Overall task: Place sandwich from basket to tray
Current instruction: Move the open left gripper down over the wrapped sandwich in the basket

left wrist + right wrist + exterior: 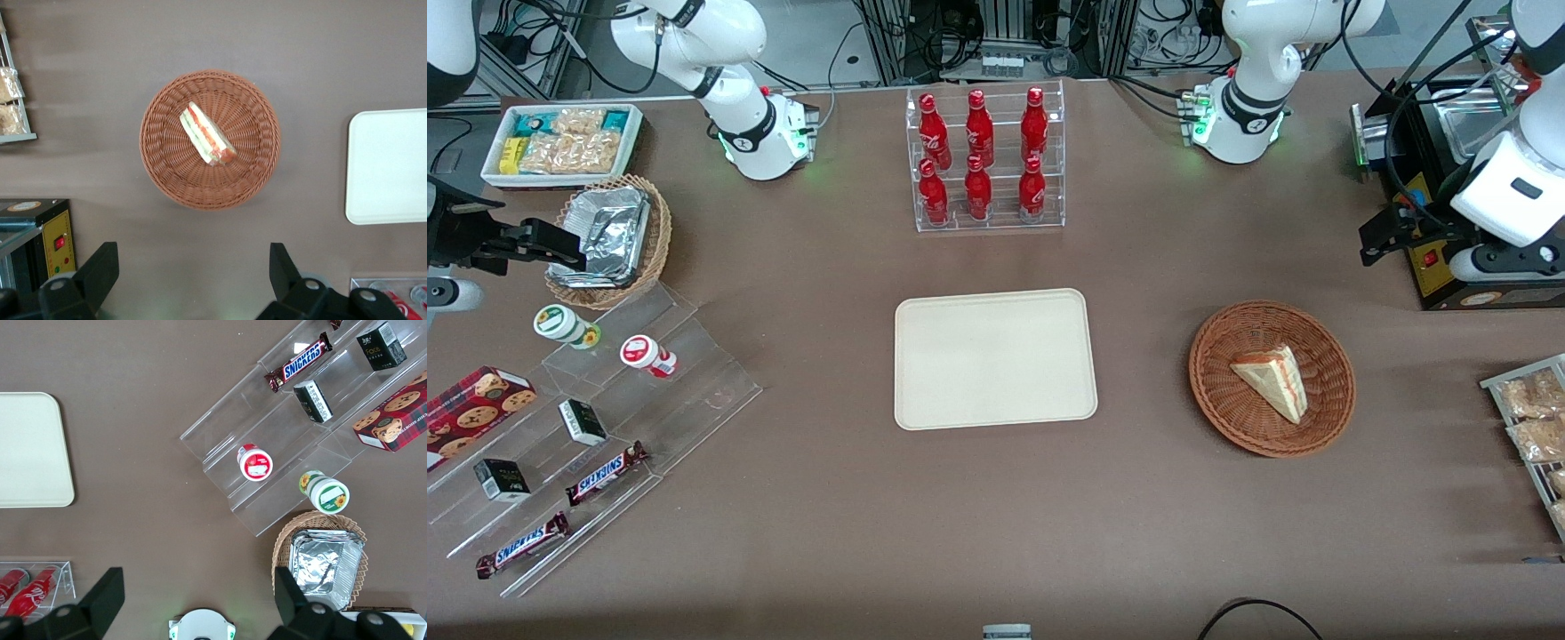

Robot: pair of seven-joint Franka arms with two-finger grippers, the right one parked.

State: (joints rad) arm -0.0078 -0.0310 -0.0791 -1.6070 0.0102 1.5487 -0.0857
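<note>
Front view showed the sandwich [1274, 380] lying on its side in the round wicker basket [1272, 380], which sat on the brown table [996, 516] toward the working arm's end. The cream tray [995, 358] lay flat beside the basket, well apart from it, with nothing on it. A clear rack of red bottles [985, 158] stood farther from the camera than the tray. The pincer [1383, 238] hung high above the table, farther from the camera than the basket. In the left wrist view its two black fingers [98, 273] were spread wide with nothing between them, and the basket [209, 140] with the sandwich [207, 133] lay below, untouched.
</note>
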